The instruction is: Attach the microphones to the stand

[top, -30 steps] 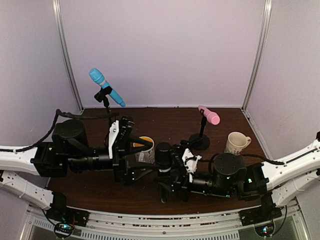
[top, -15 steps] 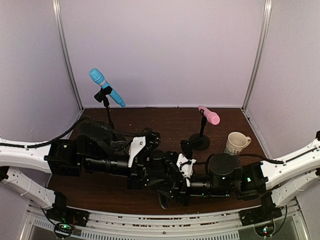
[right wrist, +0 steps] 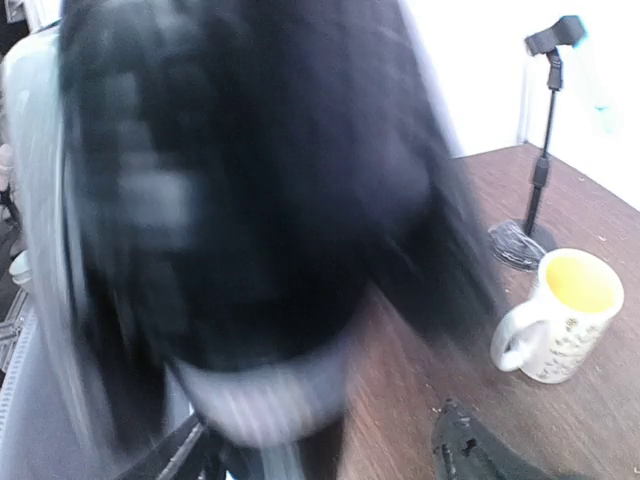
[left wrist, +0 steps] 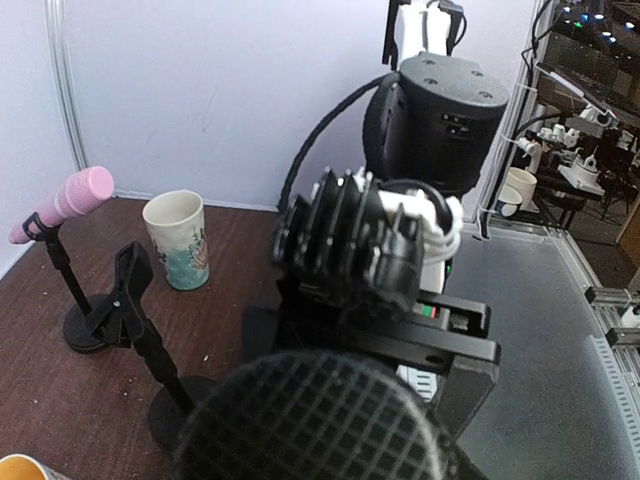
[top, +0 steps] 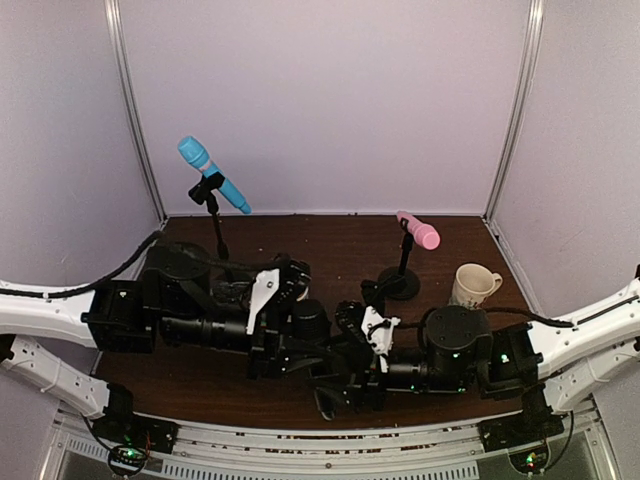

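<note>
The black microphone [top: 308,318] is upright over the middle of the table [top: 340,250], nearer its near edge, in the narrow space where the two arms meet. The left gripper [top: 298,332] reaches in from the left edge and the right gripper [top: 346,350] from the right, both crowded against the microphone. In the left wrist view its meshed head [left wrist: 310,420] fills the bottom of the picture, very close to the lens. The right wrist view is a dark blur across its left and middle. For either arm I cannot tell how the jaws stand or which of them carries the microphone, since the fingers are lost among black parts.

The light blue microphone [top: 213,175] sits tilted in the clip of a tall stand [top: 215,225] at the far left corner. The pink microphone [top: 418,230] lies in a shorter stand [top: 402,275] near the far edge, right of the middle. A third stand [left wrist: 130,295] — its clip bare — rises just beside the black microphone's head.

A cream mug [top: 474,285] stands by the right edge, and a second mug [right wrist: 565,310] — yellow inside — stands near the tall stand's base.
</note>
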### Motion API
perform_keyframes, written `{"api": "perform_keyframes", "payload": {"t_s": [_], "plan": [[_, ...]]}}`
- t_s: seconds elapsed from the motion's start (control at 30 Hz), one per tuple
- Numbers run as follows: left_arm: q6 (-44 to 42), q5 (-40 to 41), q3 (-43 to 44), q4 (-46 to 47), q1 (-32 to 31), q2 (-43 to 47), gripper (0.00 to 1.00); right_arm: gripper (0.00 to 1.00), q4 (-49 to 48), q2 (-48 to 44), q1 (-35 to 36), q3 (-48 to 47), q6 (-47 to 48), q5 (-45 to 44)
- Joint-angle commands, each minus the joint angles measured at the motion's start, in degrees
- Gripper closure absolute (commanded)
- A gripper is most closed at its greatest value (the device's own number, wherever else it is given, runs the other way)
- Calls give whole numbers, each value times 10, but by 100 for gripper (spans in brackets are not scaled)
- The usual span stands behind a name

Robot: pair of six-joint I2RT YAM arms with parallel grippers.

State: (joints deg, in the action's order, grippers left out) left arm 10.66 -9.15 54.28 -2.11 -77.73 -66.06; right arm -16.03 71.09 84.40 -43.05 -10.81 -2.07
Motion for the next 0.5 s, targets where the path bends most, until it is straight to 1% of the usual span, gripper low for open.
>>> {"api": "perform_keyframes", "payload": {"t_s": [0.0,0.07,0.17,0.33,0.47], "plan": [[22,41,-20,80,0,43,85,28,-6,-57,-2,42,-7,-61],[41,57,-34,108,5,57,88,27,-7,-62,-2,50,-5,-63],[69,61,-57,149,16,69,93,27,-7,-47,-2,51,-5,-60],[105,38,-73,185,35,67,95,28,-15,-31,-1,44,0,-48],[114,39,-79,195,38,63,98,32,-9,-23,0,32,11,-41]]}}
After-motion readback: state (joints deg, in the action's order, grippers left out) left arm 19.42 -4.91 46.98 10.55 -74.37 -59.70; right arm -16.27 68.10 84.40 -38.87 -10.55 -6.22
